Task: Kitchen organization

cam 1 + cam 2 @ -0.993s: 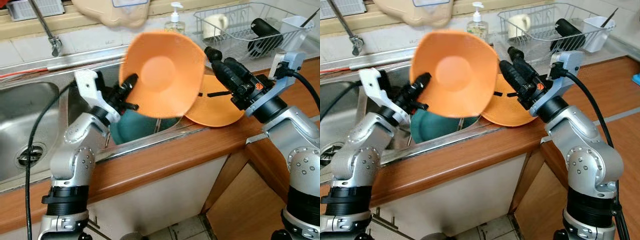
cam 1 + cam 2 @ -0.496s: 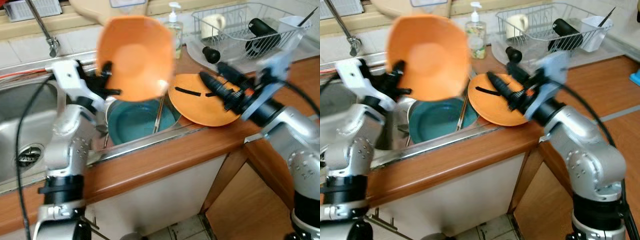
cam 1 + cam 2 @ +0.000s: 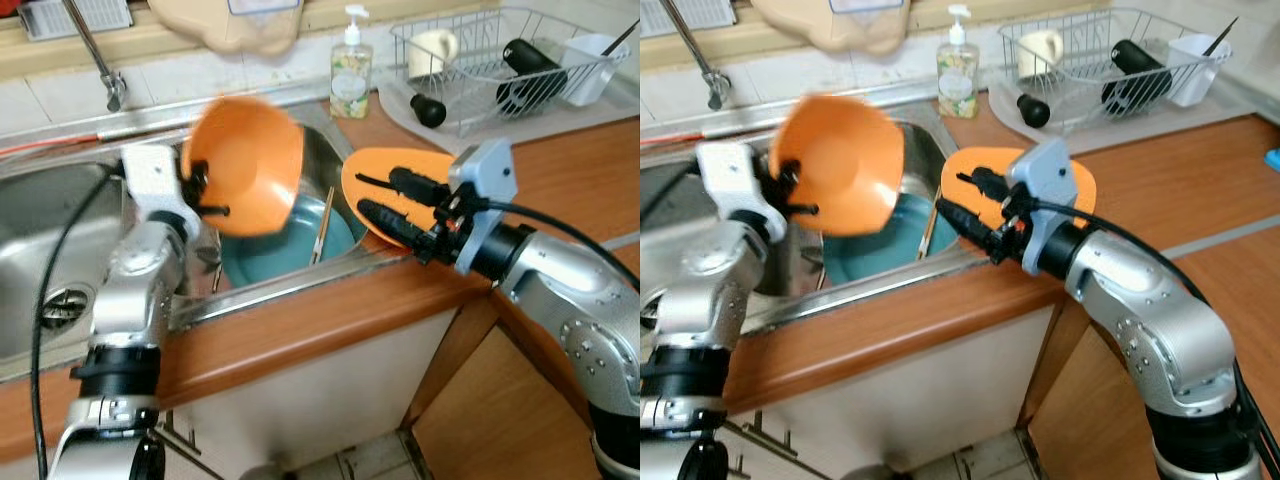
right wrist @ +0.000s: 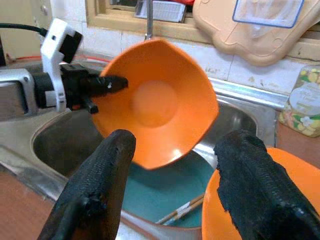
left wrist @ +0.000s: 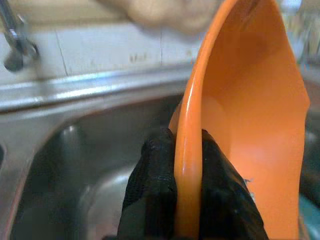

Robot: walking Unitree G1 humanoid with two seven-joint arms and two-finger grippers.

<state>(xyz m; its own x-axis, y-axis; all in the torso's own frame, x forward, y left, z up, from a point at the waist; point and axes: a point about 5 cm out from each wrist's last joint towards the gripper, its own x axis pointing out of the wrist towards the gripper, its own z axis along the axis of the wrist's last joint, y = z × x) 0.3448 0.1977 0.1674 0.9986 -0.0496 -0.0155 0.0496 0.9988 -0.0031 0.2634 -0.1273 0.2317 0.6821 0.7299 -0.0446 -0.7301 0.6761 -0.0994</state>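
We have the left gripper [image 3: 200, 190] raised at the end of a bent left arm, fingers [image 5: 150, 200] pinched shut on the rim of the orange bowl [image 3: 245, 165]. Our right gripper [image 3: 385, 200] reaches forward and leftward, fingers [image 4: 95, 190] spread apart, holding nothing.

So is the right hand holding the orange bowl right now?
No, the left hand pinches the orange bowl by its rim; the right hand is open.
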